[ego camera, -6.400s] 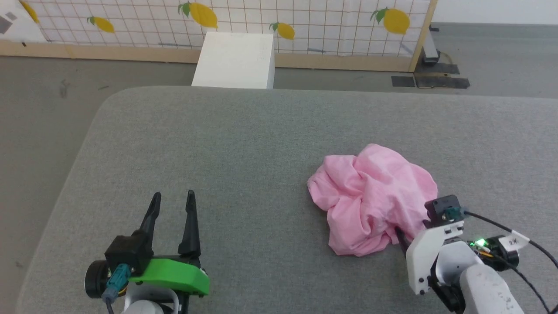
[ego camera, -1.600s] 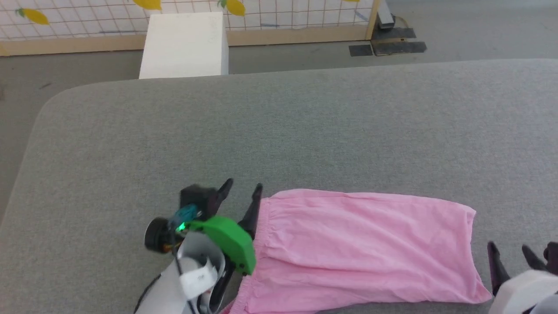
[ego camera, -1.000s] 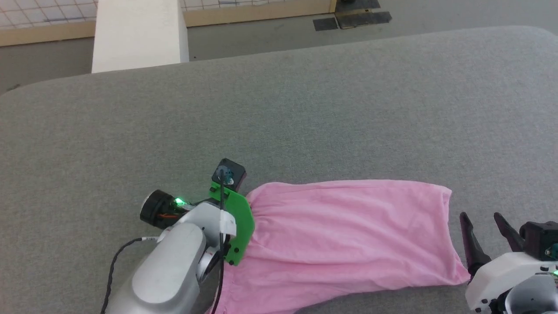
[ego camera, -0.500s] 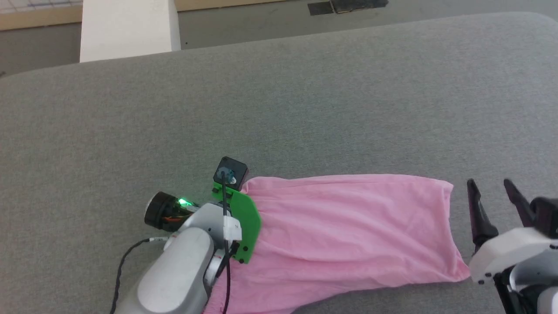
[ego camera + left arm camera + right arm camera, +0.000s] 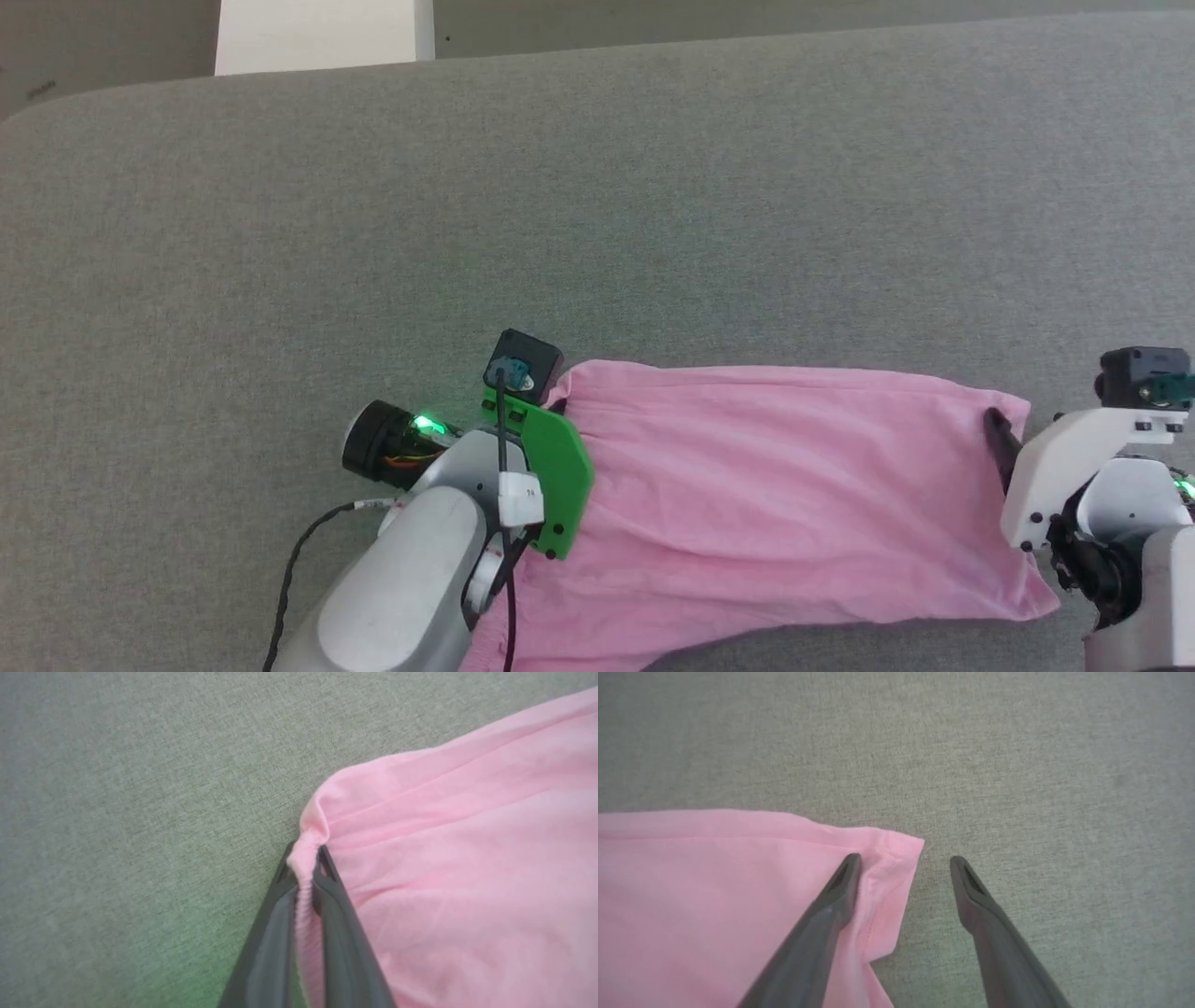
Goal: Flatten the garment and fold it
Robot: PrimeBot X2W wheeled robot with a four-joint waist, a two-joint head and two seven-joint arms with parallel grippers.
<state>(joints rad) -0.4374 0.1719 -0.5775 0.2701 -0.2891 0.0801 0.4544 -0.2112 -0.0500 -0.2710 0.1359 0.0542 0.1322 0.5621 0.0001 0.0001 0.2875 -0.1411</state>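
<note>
The light-pink garment [image 5: 775,504] lies spread out across the near part of the grey surface [image 5: 597,205]. My left gripper [image 5: 304,858] is shut on the gathered edge at the far left corner of the garment [image 5: 467,858]. In the head view the left arm's green plate [image 5: 555,471] covers that corner. My right gripper [image 5: 905,863] is open and straddles the far right corner of the garment [image 5: 714,882]: one finger [image 5: 840,882] is over the cloth, the other [image 5: 971,886] over the bare surface. In the head view one right finger [image 5: 999,439] rests on the garment's right edge.
A white box [image 5: 322,33] stands on the floor beyond the far left edge of the grey surface. The left arm's black cable [image 5: 294,579] trails over the surface at the lower left. Bare grey surface stretches away beyond the garment.
My left gripper has shut on the garment's gathered corner. My right gripper has moved left onto the garment's right corner, still open. The head camera has tilted further down.
</note>
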